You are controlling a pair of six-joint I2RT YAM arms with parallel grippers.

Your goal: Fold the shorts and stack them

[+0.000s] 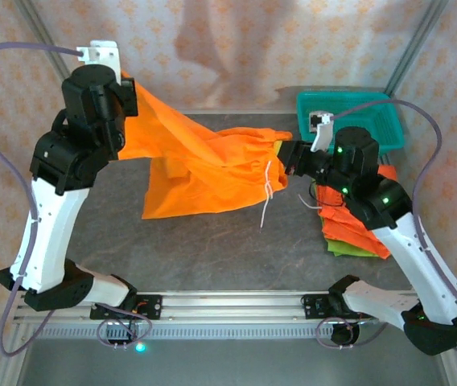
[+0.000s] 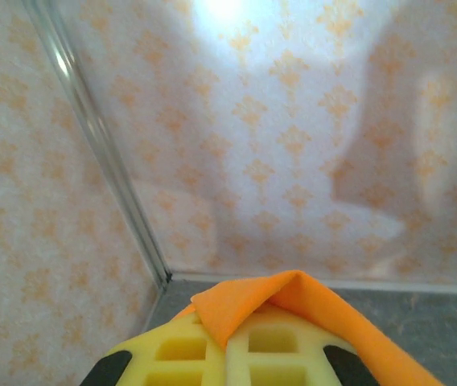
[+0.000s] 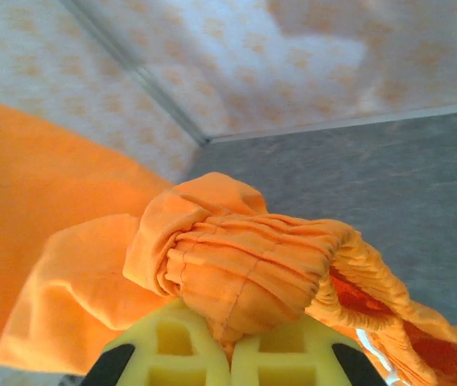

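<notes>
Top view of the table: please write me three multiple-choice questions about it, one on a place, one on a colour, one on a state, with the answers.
1. Where does the basket stand on the table?
A. far right corner
B. near left corner
C. in the middle

2. Which colour shows at the bottom of the folded pile on the right side?
A. blue
B. lime green
C. white

3. In what state are the big orange shorts?
A. lying flat, untouched
B. inside the basket
C. stretched between the left gripper and the right gripper

Answers:
1 A, it sits at the far right corner of the table.
2 B, a green edge peeks out under the orange layers.
3 C, both grippers are shut on the cloth, which spans from one to the other.
</notes>
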